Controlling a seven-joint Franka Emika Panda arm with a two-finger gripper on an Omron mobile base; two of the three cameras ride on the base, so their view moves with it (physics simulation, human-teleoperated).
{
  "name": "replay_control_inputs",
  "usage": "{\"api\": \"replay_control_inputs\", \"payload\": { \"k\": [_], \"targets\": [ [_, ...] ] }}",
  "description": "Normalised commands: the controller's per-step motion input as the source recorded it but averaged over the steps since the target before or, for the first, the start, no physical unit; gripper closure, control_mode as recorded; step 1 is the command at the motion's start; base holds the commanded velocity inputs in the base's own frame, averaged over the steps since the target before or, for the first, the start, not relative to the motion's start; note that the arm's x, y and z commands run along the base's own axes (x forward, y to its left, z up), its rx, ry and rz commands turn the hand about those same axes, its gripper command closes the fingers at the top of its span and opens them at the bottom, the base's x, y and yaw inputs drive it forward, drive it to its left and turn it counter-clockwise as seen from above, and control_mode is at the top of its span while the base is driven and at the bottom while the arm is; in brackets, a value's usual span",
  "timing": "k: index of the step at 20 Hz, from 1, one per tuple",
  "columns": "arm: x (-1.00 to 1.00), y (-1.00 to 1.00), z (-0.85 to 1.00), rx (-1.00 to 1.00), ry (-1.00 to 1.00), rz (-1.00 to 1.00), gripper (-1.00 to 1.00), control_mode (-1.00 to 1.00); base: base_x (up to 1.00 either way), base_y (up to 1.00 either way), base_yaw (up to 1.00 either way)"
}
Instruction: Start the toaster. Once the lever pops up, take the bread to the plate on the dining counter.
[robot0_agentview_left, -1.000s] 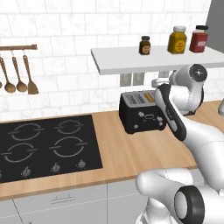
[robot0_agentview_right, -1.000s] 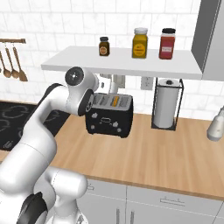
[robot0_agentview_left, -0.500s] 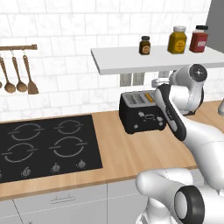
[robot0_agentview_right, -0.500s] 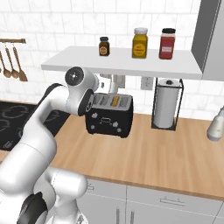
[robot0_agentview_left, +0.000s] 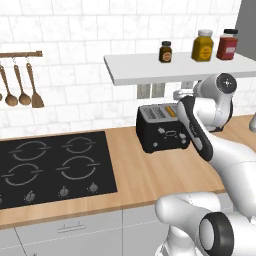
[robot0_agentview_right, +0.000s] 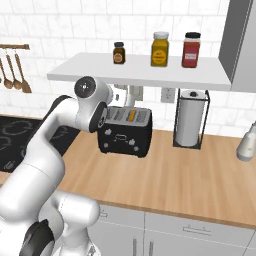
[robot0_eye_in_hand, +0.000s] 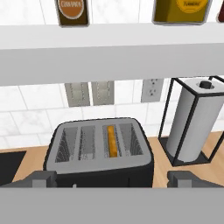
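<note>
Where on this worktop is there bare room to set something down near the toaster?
Bare wood lies in front of the toaster out to the counter edge, and between the paper towel holder and the right end. Left of the toaster, a bare strip runs to the hob. Crowded: the gap between toaster and towel holder, under the shelf.

black toaster (robot0_eye_in_hand: 103, 168), bread (robot0_eye_in_hand: 112, 141) (edge-on) in slot

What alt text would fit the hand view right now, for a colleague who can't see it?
Black toaster seen from above and in front, one bread slice standing in a right-hand slot, the open gripper just before it. A paper towel roll in a black wire holder stands right of it, under a white shelf holding jars.
</note>
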Motion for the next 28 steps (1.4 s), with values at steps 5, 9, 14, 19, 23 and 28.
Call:
{"api": "replay_control_inputs", "payload": {
  "k": [5, 9, 14, 19, 23, 28],
  "targets": [
    [0.0, 0.0, 0.0, 0.0, 0.0, 0.0, -1.0, -1.0, 0.0, 0.0, 0.0],
    [0.0, 0.0, 0.0, 0.0, 0.0, 0.0, -1.0, -1.0, 0.0, 0.0, 0.0],
    [0.0, 0.0, 0.0, 0.0, 0.0, 0.0, -1.0, -1.0, 0.0, 0.0, 0.0],
    [0.0, 0.0, 0.0, 0.0, 0.0, 0.0, -1.0, -1.0, 0.0, 0.0, 0.0],
    [0.0, 0.0, 0.0, 0.0, 0.0, 0.0, -1.0, -1.0, 0.0, 0.0, 0.0],
    [0.0, 0.0, 0.0, 0.0, 0.0, 0.0, -1.0, -1.0, 0.0, 0.0, 0.0]
  ]
}}
